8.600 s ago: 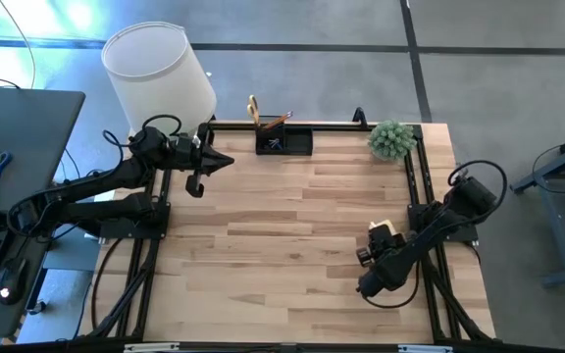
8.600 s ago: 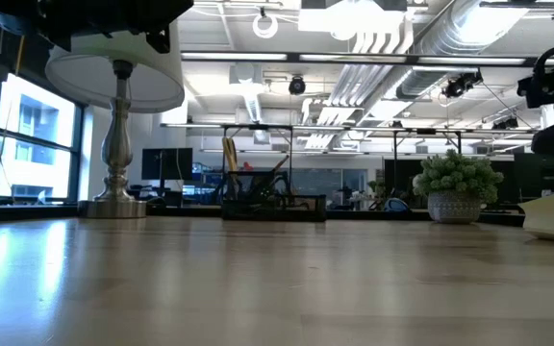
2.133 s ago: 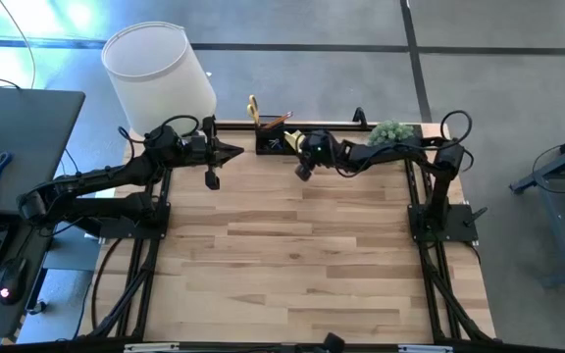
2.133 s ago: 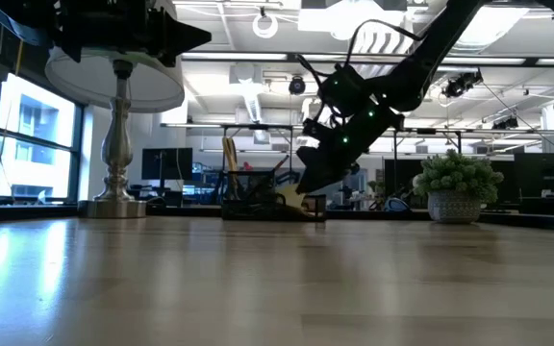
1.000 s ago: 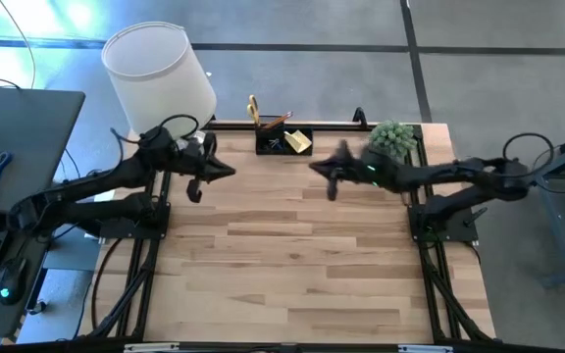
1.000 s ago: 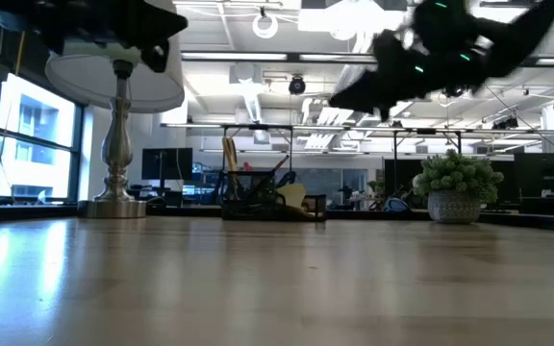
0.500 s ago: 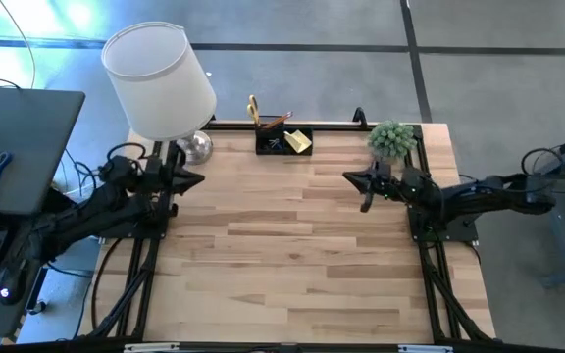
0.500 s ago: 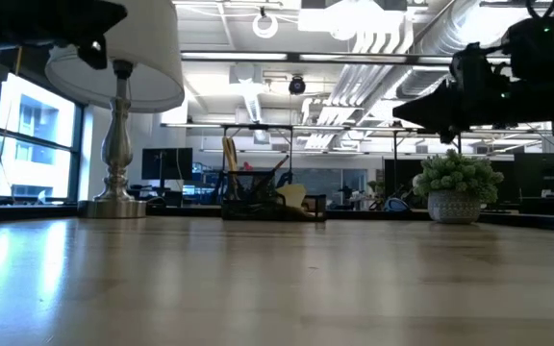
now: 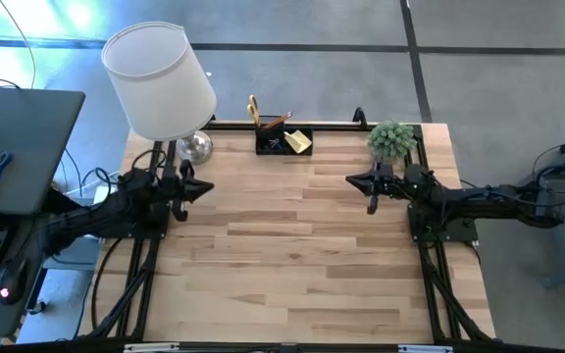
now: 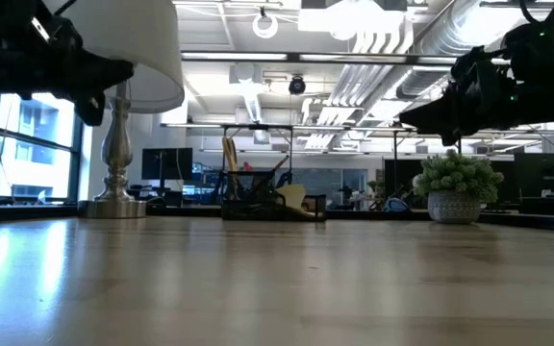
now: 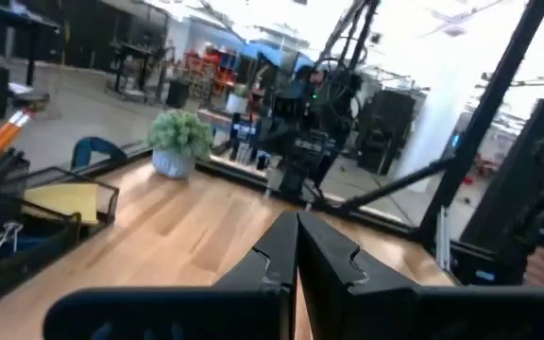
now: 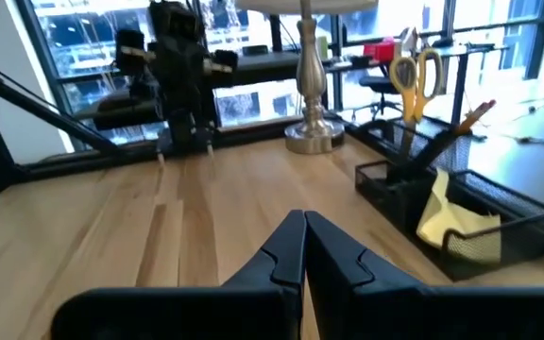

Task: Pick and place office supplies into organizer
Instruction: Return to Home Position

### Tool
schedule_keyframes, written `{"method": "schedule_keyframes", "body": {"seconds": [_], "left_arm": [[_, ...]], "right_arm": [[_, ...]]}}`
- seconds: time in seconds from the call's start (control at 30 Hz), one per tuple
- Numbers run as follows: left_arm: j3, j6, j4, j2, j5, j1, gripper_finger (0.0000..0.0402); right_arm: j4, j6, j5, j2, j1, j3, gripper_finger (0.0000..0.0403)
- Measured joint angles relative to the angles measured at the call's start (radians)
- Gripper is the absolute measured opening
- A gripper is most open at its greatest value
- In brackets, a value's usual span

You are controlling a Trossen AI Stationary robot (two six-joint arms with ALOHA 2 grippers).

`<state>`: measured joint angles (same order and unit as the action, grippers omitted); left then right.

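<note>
Step in hand, as I judge it: homing, since no loose supplies show on the table (image 9: 282, 255). My left gripper (image 9: 196, 186) hangs at the left edge and my right gripper (image 9: 361, 182) at the right, near the plant (image 9: 391, 139), both pressed together on nothing. The organizer (image 9: 282, 142) sits far-centre, yellow sticky-note pad (image 9: 299, 141) leaning in its low tray, pencils (image 9: 275, 121) in the cup; next calls for folding both arms back, clear of the lamp (image 9: 160, 69).
</note>
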<state>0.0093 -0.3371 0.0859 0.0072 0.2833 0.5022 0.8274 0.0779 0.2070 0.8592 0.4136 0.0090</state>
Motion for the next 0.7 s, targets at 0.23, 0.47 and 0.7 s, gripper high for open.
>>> {"method": "schedule_keyframes", "body": {"seconds": [0.23, 0.47, 0.7], "left_arm": [[0.001, 0.090, -0.002, 0.001, -0.350, -0.334, 0.0000], [0.001, 0.230, -0.012, -0.001, -0.554, -0.545, 0.0000], [0.044, 0.251, -0.124, -0.001, -0.594, -0.561, 0.0000]], "right_arm": [[0.002, 0.028, -0.042, -0.019, 0.006, 0.000, 0.0000], [-0.077, 0.049, -0.037, -0.130, -0.030, 0.000, 0.0000], [-0.300, 0.027, -0.157, -0.322, -0.106, 0.000, 0.0000]]}}
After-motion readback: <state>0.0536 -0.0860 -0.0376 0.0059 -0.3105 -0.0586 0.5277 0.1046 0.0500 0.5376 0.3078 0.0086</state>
